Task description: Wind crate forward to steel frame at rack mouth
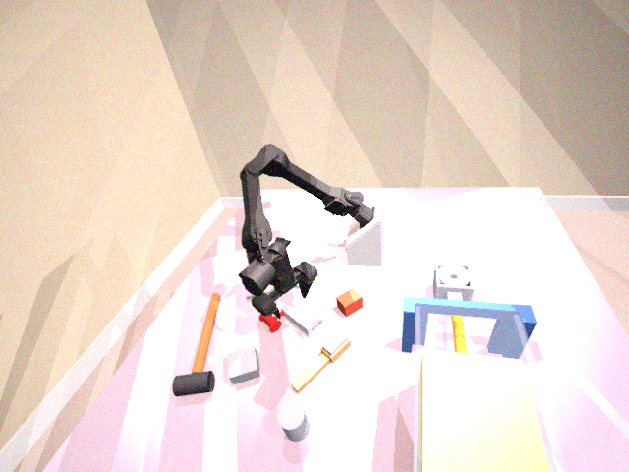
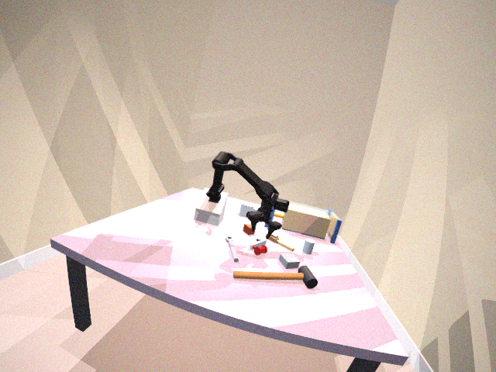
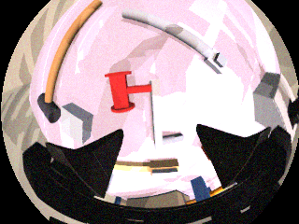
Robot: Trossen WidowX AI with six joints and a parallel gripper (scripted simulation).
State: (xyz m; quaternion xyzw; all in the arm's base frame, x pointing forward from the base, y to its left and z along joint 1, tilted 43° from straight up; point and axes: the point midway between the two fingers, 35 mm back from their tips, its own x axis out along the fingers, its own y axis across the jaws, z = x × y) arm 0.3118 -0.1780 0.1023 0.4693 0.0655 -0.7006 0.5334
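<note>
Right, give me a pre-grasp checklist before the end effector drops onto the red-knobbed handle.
1. End effector open and holding nothing: ok.
2. Red-knobbed winch handle lying free on the bench, nothing on it: ok.
3. End effector above the handle: ok, the handle shows just ahead of the fingers in the wrist view.
4. Fingers lined up across the handle's shaft: cannot tell.
5. Hole on top of the winch unblocked: ok.
6. Crate sitting flat in the cubby: cannot tell.

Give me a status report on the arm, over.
Gripper open, empty, hovering above red-knobbed handle. Winch hole empty, crate not wound. Nothing blocking the handle.
</note>
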